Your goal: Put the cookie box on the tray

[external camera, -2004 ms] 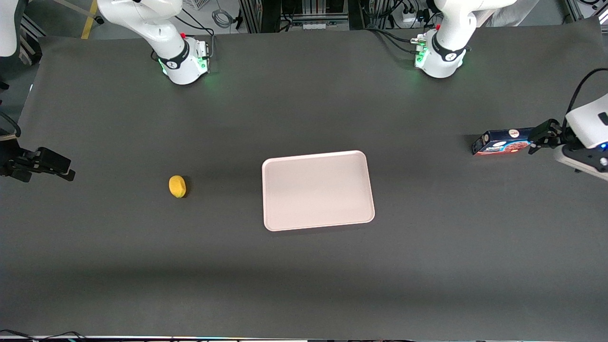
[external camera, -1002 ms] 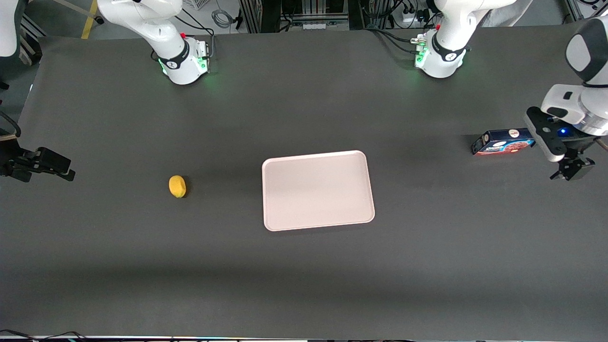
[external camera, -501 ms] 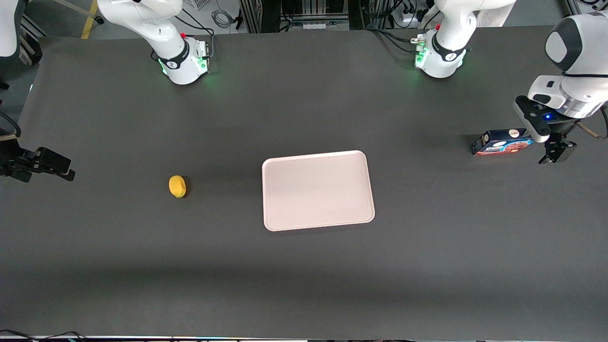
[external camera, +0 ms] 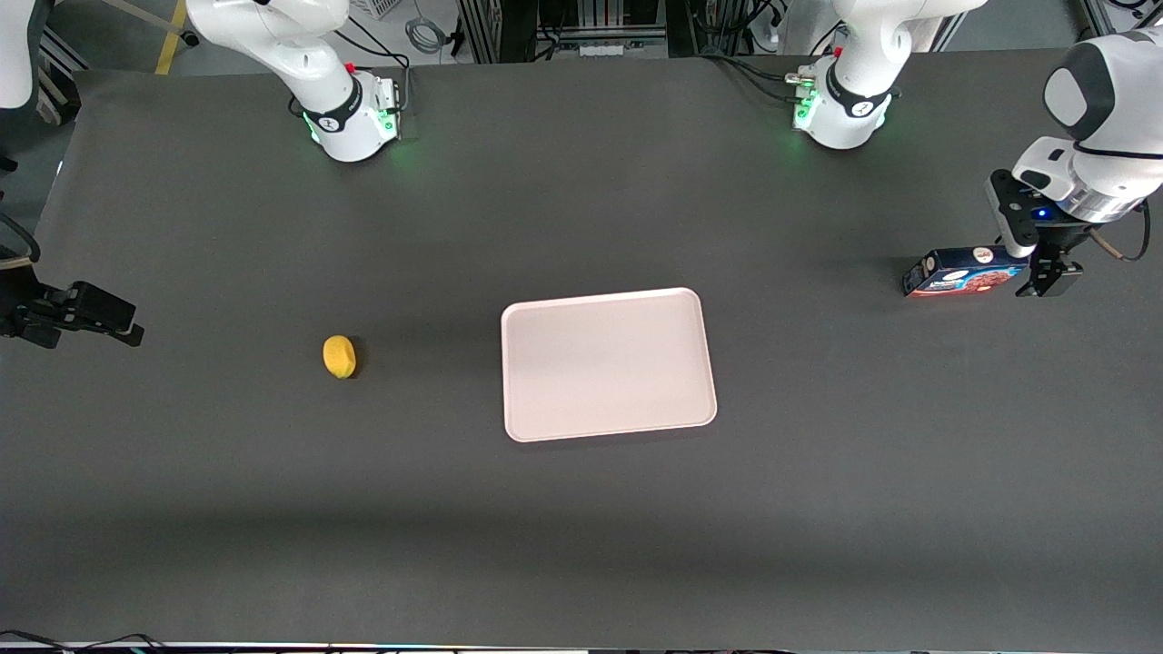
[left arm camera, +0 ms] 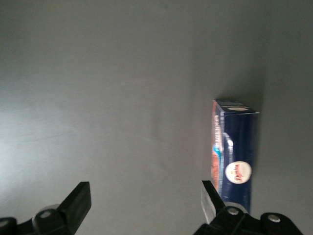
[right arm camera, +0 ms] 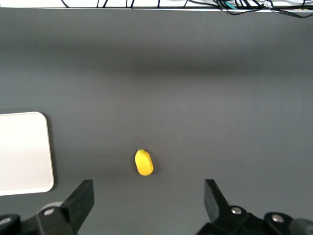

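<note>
A dark grey bench [external camera: 581, 509] filled the front view, with cable clutter and frame rails along its 12 o'clock edge. The tray [external camera: 607, 364] lay flat near the middle, pale pink and bare. At about 9 o'clock from it, well apart, sat a small yellow object [external camera: 339, 356]. The cookie box [external camera: 963, 272] stood on its long edge on the bench toward the working arm's end, at roughly 2 o'clock from the tray and well apart from it. The gripper [external camera: 1045, 272] was down at the box's outer end, just beside it; from this view alone the jaws' spread could not be read.

In the left wrist view, the jaws stood wide apart, with nothing between them but bare bench. One fingertip [left arm camera: 209, 196] lay just beside the cookie box [left arm camera: 234, 156], whose navy face showed a round white logo; the box sat outside the gap, not within it.

In the right wrist view, the yellow object [right arm camera: 144, 162] rested on the bench, and a corner of the tray [right arm camera: 29, 152] showed at 9 o'clock from it.
</note>
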`<state>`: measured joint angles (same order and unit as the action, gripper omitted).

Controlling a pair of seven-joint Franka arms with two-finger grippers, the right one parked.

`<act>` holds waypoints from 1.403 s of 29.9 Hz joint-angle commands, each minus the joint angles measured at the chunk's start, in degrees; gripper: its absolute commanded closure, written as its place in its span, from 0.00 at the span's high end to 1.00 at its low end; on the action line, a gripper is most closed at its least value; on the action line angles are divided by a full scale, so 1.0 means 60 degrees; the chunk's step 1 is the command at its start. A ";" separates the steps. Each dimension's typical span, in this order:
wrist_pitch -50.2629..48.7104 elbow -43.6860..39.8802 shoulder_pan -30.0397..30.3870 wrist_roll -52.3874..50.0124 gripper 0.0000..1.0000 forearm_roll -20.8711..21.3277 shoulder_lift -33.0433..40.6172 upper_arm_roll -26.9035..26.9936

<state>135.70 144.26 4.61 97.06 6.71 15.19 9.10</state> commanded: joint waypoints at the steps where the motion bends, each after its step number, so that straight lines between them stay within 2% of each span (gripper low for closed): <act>1: -0.0658 0.0200 -0.0022 0.0901 1.00 -0.0531 0.0295 0.0182; 10: -0.0732 0.0449 -0.0007 0.1459 1.00 -0.0738 -0.0013 0.0797; 18: -0.0118 0.0449 0.0388 0.1489 1.00 -0.0738 -0.0715 0.0827; 31: 0.0761 0.0507 0.0403 0.1489 1.00 -0.0738 -0.1360 0.0856; 42: 0.1055 0.1034 0.0403 0.1459 1.00 -0.0811 -0.1390 0.0856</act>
<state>140.45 148.16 6.70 104.57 2.85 6.14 14.23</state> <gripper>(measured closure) 0.000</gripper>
